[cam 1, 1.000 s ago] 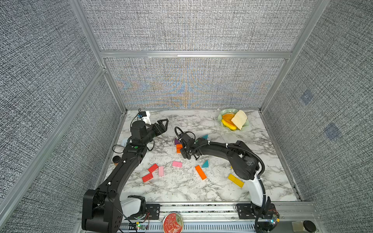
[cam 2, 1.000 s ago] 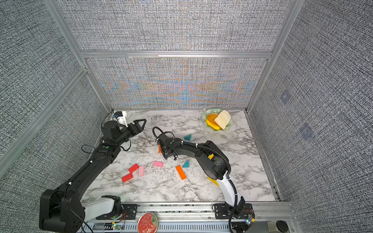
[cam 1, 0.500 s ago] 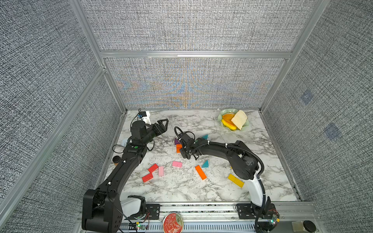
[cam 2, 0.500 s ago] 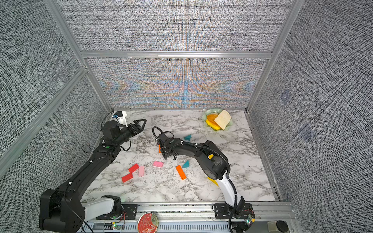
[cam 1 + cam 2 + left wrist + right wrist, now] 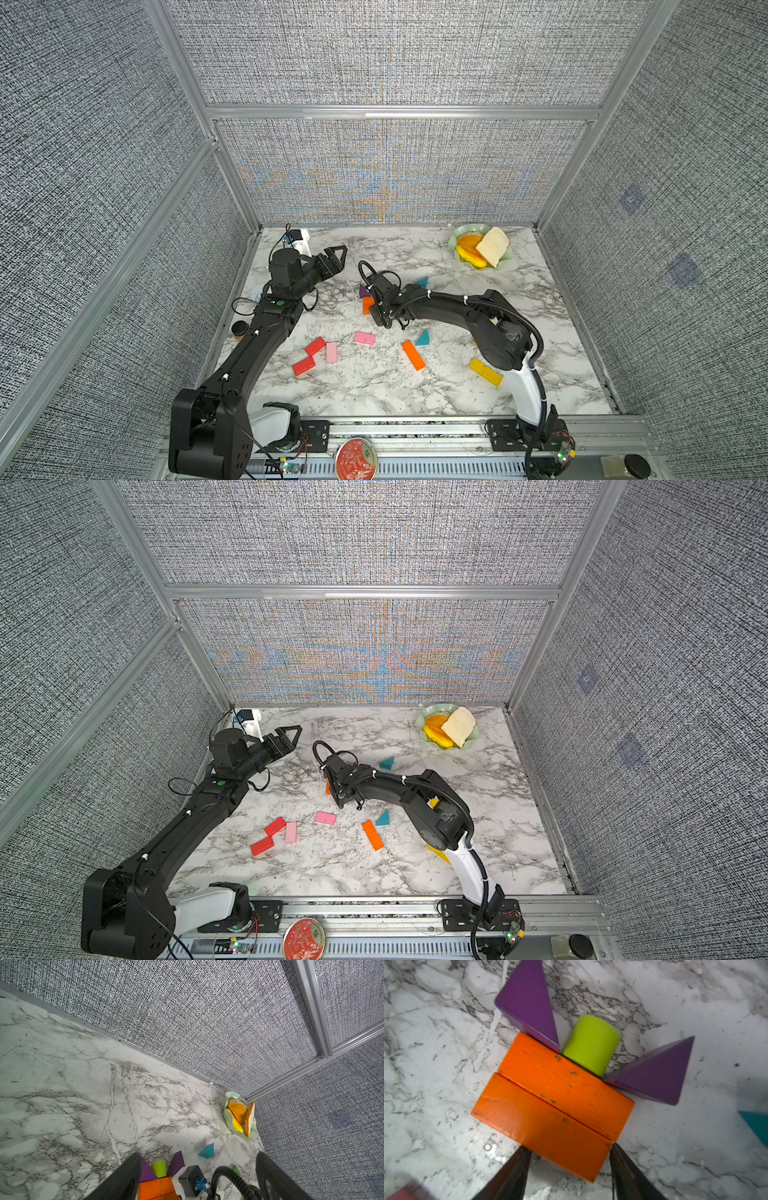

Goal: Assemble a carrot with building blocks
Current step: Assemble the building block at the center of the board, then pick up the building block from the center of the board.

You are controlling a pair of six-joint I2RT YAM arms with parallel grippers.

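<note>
In far corner: dish [image 5: 467,228] holds fruit slices [image 5: 469,245], bread [image 5: 492,246] | left pincer [image 5: 343,257] released | right pincer [image 5: 569,1150]: cannot tell

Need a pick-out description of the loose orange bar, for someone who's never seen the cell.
On the marble table, look at the front middle. The loose orange bar lies flat there, just beside a teal triangle. Unlike the two orange bars pressed together farther back, it lies slanted, with no orange block against it.

Orange bars [image 5: 560,1082], purple triangles [image 5: 527,999], lime stub [image 5: 589,1043]; wht/gry marble table [image 5: 695,1001]
</note>
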